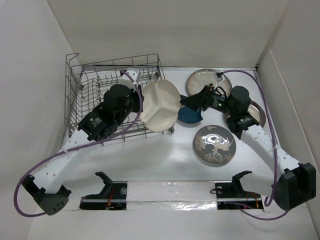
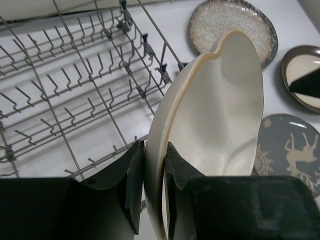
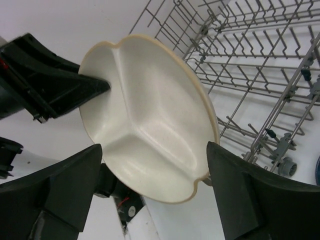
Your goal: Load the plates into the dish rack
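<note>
Left tool (image 2: 155, 167) is clamped on the rim of the cream three-section plate (image 2: 225, 115). The plate is held on edge at the right wall of the dish rack (image 1: 75, 80). Right tool (image 3: 152, 150) has its jaws wide apart either side of the plate; can't tell if it's touching.

Risks:
- A thin rim pinch with the plate overhanging could pivot or slip.
- The lower rim may snag the rack's side wire.
- The right tool closing off-centre could knock the plate loose.

The rack holds no plates. On the bench (image 1: 165, 160), right of the rack: speckled plate (image 1: 205, 81), dark blue dish (image 1: 190, 116), deer plate (image 1: 214, 144), and silver-rimmed plate (image 1: 256, 114), partly under the right arm.
</note>
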Controlling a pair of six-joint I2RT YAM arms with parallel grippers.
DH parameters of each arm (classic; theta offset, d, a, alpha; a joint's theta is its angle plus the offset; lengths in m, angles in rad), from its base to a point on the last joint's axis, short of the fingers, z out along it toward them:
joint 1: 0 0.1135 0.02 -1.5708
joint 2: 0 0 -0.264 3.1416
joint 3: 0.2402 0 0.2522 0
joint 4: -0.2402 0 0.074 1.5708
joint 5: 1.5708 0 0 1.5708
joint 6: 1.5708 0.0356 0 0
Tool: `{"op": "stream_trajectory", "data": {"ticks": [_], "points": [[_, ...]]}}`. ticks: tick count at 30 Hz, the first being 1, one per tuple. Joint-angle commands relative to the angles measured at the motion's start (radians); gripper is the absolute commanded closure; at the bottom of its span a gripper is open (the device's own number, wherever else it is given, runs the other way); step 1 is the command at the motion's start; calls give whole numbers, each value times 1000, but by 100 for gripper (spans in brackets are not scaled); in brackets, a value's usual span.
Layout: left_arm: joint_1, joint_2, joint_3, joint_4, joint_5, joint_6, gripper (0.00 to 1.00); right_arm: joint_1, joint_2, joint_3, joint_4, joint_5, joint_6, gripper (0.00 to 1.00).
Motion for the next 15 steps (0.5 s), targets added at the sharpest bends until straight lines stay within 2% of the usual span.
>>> {"op": "stream_trajectory", "data": {"ticks": [1, 5, 10, 15], "points": [[5, -15, 181, 265, -77, -43, 100, 6, -59, 47, -4, 47, -48, 5], [5, 48, 276, 233, -202, -45, 100, 6, -123, 21, -115, 139, -109, 3], [5, 162, 330, 196, -380, -9, 100, -3, -224, -53, -151, 246, -135, 21], [5, 287, 457, 86, -580, 54, 100, -3, -261, -93, -193, 234, -169, 22]]}}
